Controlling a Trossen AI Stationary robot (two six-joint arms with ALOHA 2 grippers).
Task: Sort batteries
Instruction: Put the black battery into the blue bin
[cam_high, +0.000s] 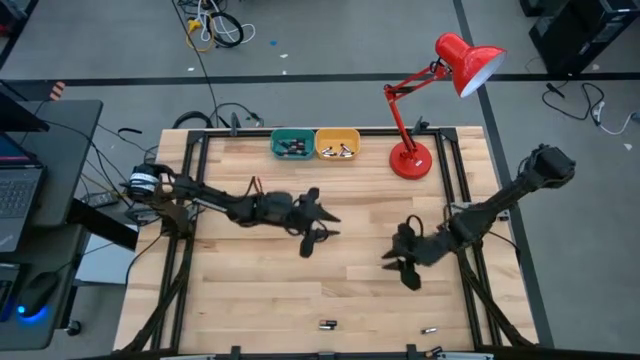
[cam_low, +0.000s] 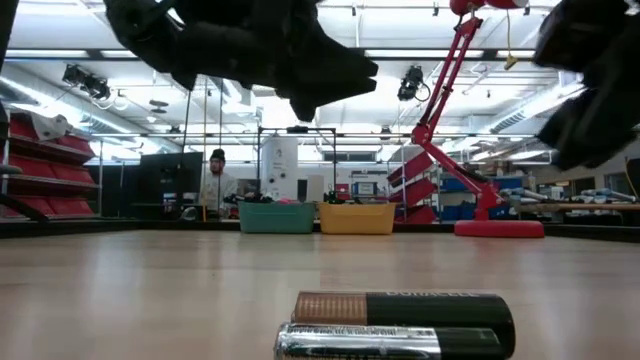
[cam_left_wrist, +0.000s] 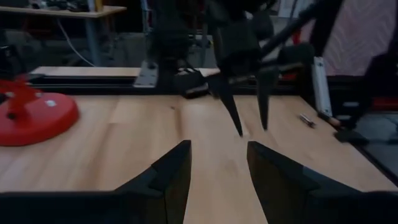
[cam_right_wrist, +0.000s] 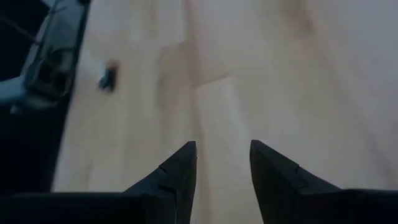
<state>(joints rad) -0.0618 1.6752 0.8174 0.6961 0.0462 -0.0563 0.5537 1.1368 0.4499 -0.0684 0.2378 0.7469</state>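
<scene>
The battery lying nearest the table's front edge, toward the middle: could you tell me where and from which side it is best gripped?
Grip the battery across the middle of its body, coming straight down. It lies flat on the table, its long axis along the front edge, so the fingers should close across its width.

In the teal bin (cam_high: 291, 145) and the yellow bin (cam_high: 337, 145) I see batteries. The nearest battery (cam_low: 395, 342) is cut off by the low view's bottom edge. Past my right fingers (cam_right_wrist: 221, 167), a dark speck (cam_right_wrist: 109, 76) is blurred.
</scene>
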